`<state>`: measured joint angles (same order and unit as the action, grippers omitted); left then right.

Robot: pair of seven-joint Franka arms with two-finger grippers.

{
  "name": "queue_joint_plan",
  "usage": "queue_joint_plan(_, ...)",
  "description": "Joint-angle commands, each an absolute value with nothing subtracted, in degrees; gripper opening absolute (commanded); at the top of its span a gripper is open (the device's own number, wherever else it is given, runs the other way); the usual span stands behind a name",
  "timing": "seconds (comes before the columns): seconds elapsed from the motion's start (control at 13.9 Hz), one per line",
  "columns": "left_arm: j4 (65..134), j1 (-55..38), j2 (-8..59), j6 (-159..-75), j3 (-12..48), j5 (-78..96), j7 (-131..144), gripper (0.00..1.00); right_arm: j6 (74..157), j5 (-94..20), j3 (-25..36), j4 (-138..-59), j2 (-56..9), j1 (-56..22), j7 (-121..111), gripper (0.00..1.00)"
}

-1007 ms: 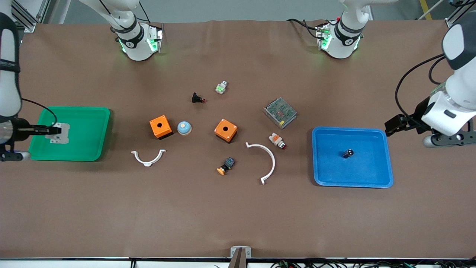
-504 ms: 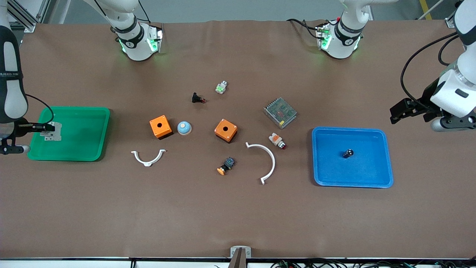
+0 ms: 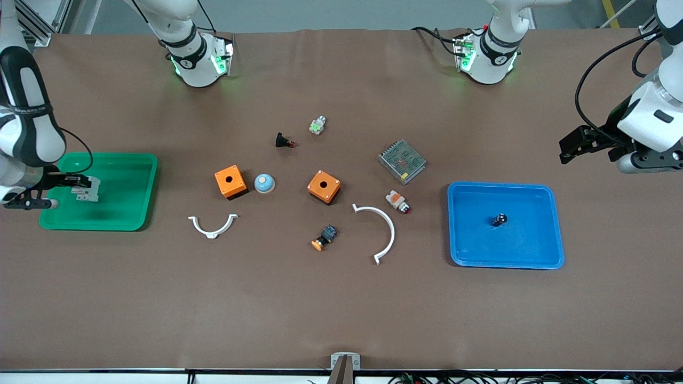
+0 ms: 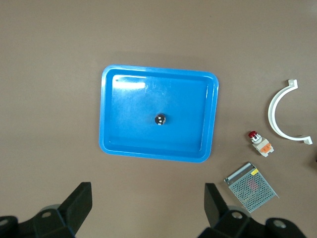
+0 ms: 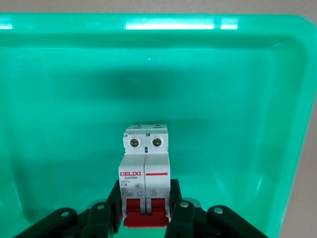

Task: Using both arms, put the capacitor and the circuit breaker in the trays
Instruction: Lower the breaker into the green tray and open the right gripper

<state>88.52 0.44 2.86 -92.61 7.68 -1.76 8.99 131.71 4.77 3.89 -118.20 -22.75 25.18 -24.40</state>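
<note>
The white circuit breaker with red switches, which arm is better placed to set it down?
Right: its gripper already clamps the white circuit breaker over the green tray; the left gripper is away, open.

A brown mat (image 3: 341, 309) covers the table from end to end, smooth but for a faint crease near its upper middle edge. Above that edge runs a strip of grey floor (image 3: 320, 13), with a yellow line (image 3: 607, 10) painted on it toward the left arm's end. Aluminium framing (image 3: 32, 21) stands at the corner toward the right arm's end. Along the edge nearest the front camera sit a small metal bracket (image 3: 345, 361) and a white rail (image 3: 106, 377) with cables (image 3: 427, 378).
</note>
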Motion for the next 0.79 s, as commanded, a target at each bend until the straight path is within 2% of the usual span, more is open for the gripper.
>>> queue_joint_plan(0.0, 88.33, 0.53, 1.50, -90.27, 8.78, -2.46, 9.05, 1.00, 134.91, 3.25, 2.55, -121.64, -21.18, 26.89, -24.70, 0.11)
queue_joint_plan(0.14, 88.51, 0.44, 0.97, -89.04, 8.88, -2.46, 9.40, 1.00, 135.09, 3.25, 2.55, -121.64, -21.27, 26.89, -24.70, 0.13)
queue_joint_plan(0.22, 88.51, 0.53, 0.44, -88.51, 9.31, -2.37, 9.49, 1.00, 135.00, 3.25, 2.55, -121.55, -21.27, 26.89, -24.70, 0.28)
queue_joint_plan(0.29, 88.68, 0.61, 0.09, -88.42, 9.75, -2.20, 9.58, 1.00, 134.91, 3.25, 2.55, -121.38, -21.27, 26.81, -24.70, 0.74)
queue_joint_plan(0.36, 89.03, 0.88, -0.26, -88.42, 9.76, -1.76, 9.93, 1.00, 134.48, 3.25, 2.55, -121.12, -20.75, 26.72, -24.70, 0.99)
queue_joint_plan(0.58, 91.05, -1.22, -1.84, -88.42, 9.49, -1.58, 13.34, 1.00, 128.96, 3.34, 2.20, -116.92, -18.55, 24.45, -24.00, 1.00)
queue_joint_plan(0.72, 92.63, -2.81, -2.98, -88.42, 9.05, -1.50, 14.50, 1.00, 119.32, 3.34, 2.20, -110.25, -17.41, 20.93, -21.90, 1.00)
